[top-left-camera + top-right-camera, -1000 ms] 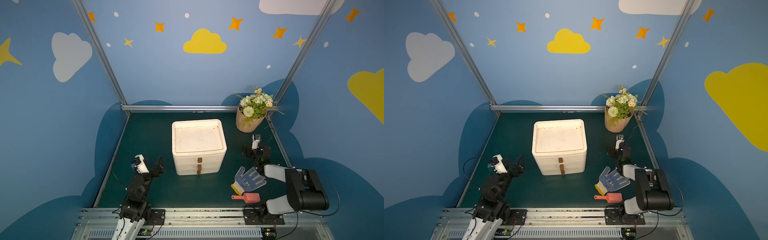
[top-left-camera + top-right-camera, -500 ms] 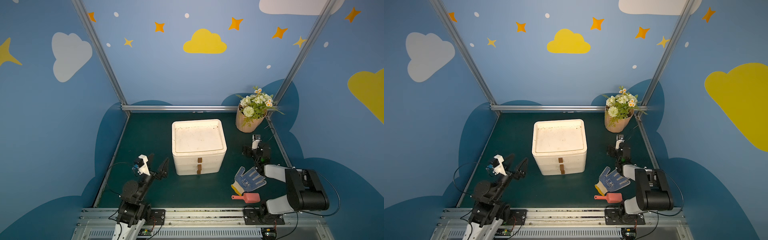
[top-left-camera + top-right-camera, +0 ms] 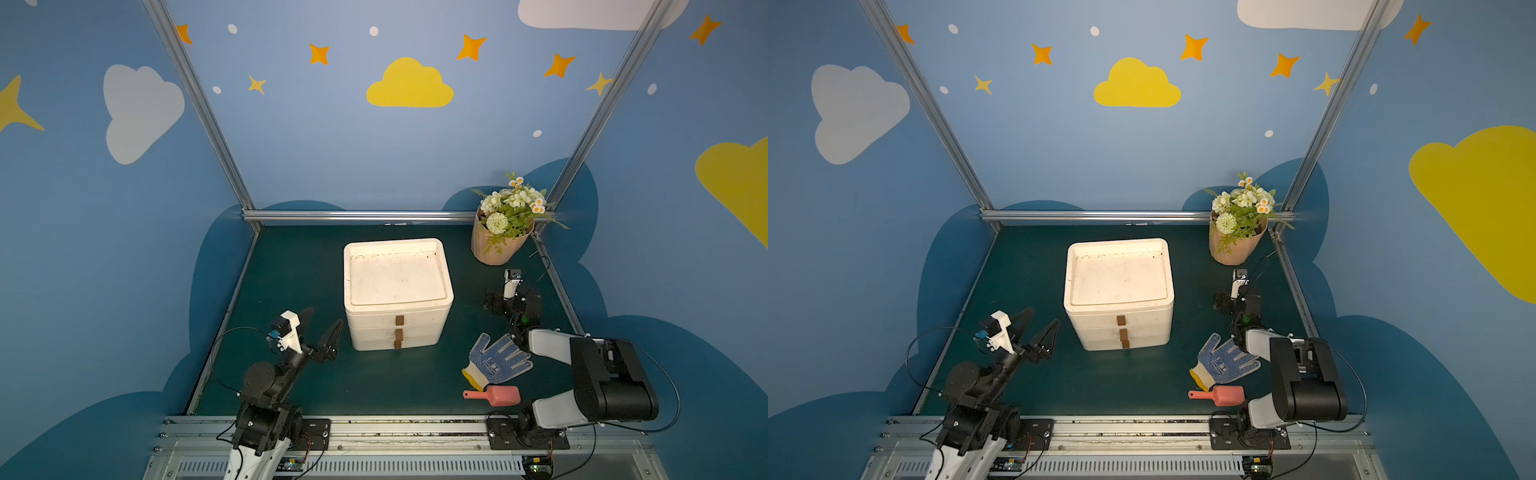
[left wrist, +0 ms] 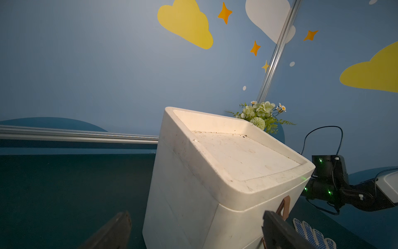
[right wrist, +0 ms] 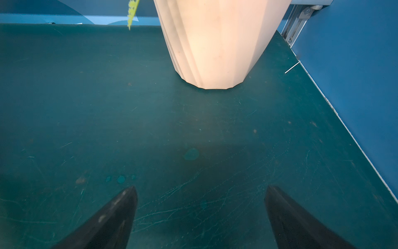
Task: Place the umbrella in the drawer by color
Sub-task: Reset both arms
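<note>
Left gripper (image 3: 324,318) hovers, jaws apart and empty, at 8 o'clock of drawers (image 3: 397,286) — right gripper (image 5: 200,187), also spread and empty, faces vase (image 5: 215,43) at 1 o'clock.

Robot-lab test booth, probably staged — aluminium frame (image 3: 353,216) and cloud-painted walls (image 3: 311,145) behind the white drawer unit (image 3: 397,286); green mat (image 3: 291,270) beneath it.

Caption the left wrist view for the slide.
Open left gripper facing the white drawer unit, flowers behind it, glove nearby.
</note>
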Controlling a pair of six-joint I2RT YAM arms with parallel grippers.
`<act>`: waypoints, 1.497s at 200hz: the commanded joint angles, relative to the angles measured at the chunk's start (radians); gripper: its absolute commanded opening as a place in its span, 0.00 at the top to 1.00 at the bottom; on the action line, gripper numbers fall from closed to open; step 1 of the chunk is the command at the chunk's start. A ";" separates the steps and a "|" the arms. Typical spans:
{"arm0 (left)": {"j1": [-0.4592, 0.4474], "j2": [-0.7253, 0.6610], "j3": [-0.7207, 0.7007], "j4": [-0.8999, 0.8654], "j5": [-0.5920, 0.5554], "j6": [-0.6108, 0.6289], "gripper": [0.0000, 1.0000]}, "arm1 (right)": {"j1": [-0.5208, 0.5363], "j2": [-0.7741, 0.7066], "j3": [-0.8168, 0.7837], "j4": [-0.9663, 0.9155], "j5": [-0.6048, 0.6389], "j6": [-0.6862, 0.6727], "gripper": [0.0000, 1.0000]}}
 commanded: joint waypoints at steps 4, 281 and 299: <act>0.004 -0.013 0.028 0.007 0.011 0.023 0.00 | 0.002 0.003 0.011 -0.014 0.000 0.000 0.02; 0.006 -0.013 0.027 0.000 0.031 0.019 0.00 | 0.002 0.003 0.011 -0.015 0.000 0.000 0.02; 0.005 -0.013 0.024 0.006 0.032 0.018 0.00 | 0.002 0.004 0.010 -0.015 0.000 0.000 0.02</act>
